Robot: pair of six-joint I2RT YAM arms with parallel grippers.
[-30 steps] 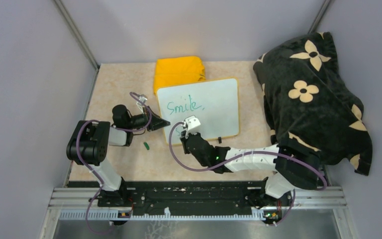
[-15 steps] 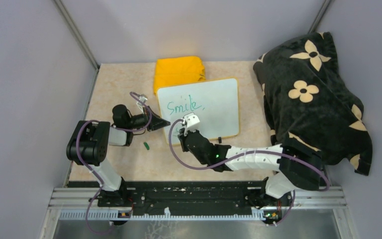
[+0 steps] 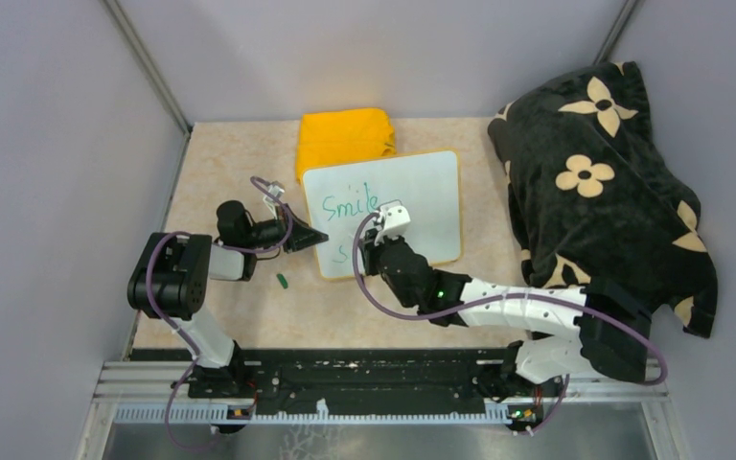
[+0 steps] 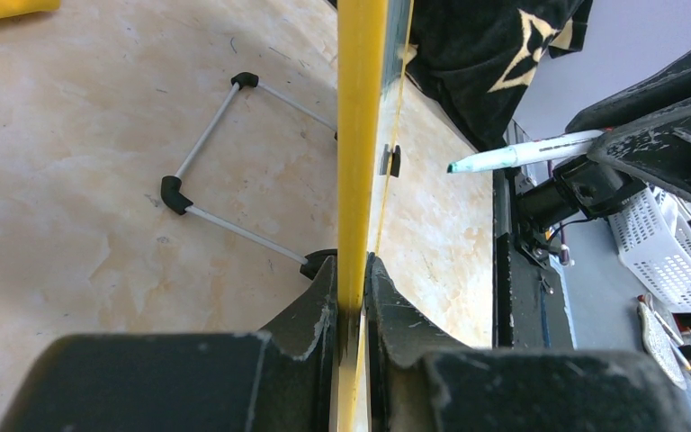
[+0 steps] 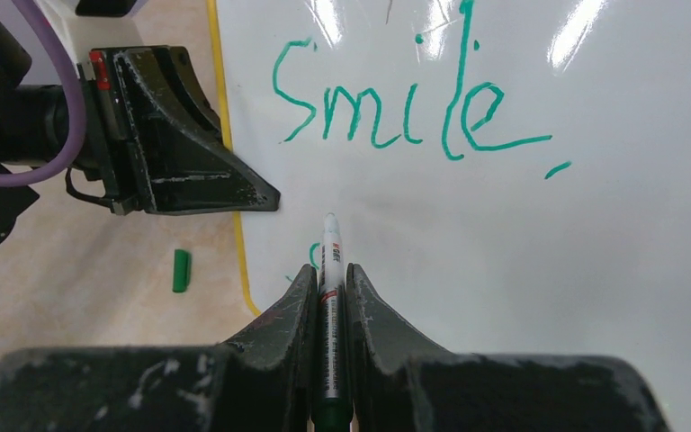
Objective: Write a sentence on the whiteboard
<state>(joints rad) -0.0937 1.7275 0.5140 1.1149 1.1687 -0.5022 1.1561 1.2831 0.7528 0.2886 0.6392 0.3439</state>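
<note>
You are on line two: the whiteboard [image 3: 422, 192] lies mid-frame, and the sentence [image 5: 396, 112] reads only "Smile," plus one stroke below. Your left gripper [image 4: 351, 274] clamps the yellow rim. Your right gripper [image 5: 330, 270] pinches the marker [image 5: 330, 241] (tip apparently lifted). Next, lower it beside that stroke.

Yellow-rimmed whiteboard [image 3: 431, 182], seemingly propped tilted, bears the unfinished green sentence [image 5: 387, 121]: "Smile," plus one stroke below.
</note>
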